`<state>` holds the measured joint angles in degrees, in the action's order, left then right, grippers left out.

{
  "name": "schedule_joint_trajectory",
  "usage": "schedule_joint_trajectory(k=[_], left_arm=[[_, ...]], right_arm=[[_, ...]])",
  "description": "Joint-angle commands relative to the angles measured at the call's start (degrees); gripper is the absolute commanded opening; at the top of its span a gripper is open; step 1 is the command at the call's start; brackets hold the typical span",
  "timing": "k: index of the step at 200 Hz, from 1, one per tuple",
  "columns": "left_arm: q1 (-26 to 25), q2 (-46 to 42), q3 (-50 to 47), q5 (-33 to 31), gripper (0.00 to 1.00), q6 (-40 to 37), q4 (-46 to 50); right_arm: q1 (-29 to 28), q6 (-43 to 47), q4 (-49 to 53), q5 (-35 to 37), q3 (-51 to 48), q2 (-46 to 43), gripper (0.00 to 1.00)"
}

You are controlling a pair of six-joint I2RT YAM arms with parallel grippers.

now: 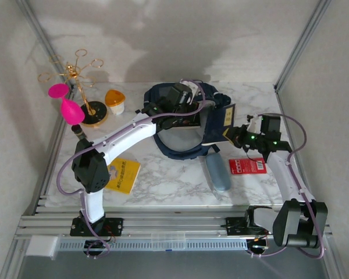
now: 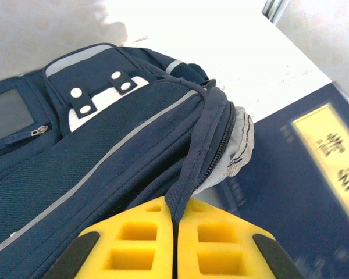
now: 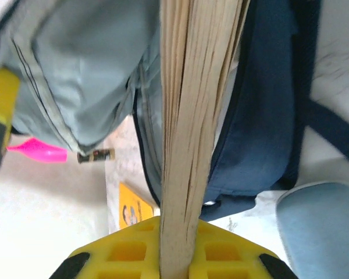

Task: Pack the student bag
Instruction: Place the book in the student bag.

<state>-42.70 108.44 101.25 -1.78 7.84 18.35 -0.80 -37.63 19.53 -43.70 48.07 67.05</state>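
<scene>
The student bag (image 1: 177, 142), navy with pale stripes, lies at the back middle of the table with its mouth held open. My left gripper (image 1: 186, 110) is shut on the bag's zipper-edge flap (image 2: 189, 174), which is pinched between the yellow pads (image 2: 139, 244). A navy book with a yellow label (image 1: 224, 119) is held up in the air at the bag's right side. My right gripper (image 3: 175, 224) is shut on the book's page edge (image 3: 192, 87), with the bag's grey lining (image 3: 75, 70) just to its left. The book's cover (image 2: 314, 168) shows beside the bag in the left wrist view.
A blue pencil case (image 1: 217, 170) and a red card (image 1: 248, 165) lie in front of the bag. A yellow booklet (image 1: 123, 174) is at front left. At back left stand a gold wire stand (image 1: 81, 87), pink pieces (image 1: 70, 107), an orange-topped cup (image 1: 114, 100) and a small dark bottle (image 1: 79, 132).
</scene>
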Motion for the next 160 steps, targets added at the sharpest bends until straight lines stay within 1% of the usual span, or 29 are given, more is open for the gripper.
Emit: schedule_joint_trajectory(k=[1,26,58,66,79,92,114,136,147,160], left_arm=[[-0.2,-5.3,1.7,-0.9,0.0,2.1,-7.7],[-0.3,-6.0,1.8,-0.2,0.0,2.5,-7.8],[-0.4,-6.7,1.9,0.1,0.0,3.1,-8.7],[-0.4,-7.0,1.8,-0.4,0.0,3.1,-8.9],[-0.4,-7.4,1.7,-2.0,0.0,3.2,-8.8],[-0.4,-7.7,1.6,-3.1,0.0,3.3,-8.8],[-0.5,-8.2,1.2,-2.4,0.0,3.3,-9.0],[-0.4,-8.6,0.6,-3.5,0.0,3.1,-8.9],[-0.4,-8.9,0.1,-4.0,0.0,3.1,-9.1],[-0.4,-9.1,-0.5,-4.0,0.0,3.0,-9.6]], right_arm=[[-4.8,-3.5,-7.7,-1.4,-0.7,1.6,0.0],[-10.6,-8.3,-17.8,-0.5,-1.1,5.2,0.0],[-16.7,-12.3,-30.4,2.3,0.9,16.7,0.0],[-17.3,-12.5,-33.3,2.9,2.1,19.8,0.0],[-18.1,-11.4,-34.9,5.7,4.6,24.8,0.0],[-18.3,-10.9,-37.6,6.4,6.9,29.8,0.0],[-18.1,-9.8,-37.0,6.6,13.3,38.4,0.0],[-18.0,-7.5,-32.6,11.0,18.2,42.3,0.17],[-17.8,-6.4,-28.5,14.0,20.2,43.3,0.3],[-17.8,-5.4,-25.6,14.9,20.7,43.1,0.37]])
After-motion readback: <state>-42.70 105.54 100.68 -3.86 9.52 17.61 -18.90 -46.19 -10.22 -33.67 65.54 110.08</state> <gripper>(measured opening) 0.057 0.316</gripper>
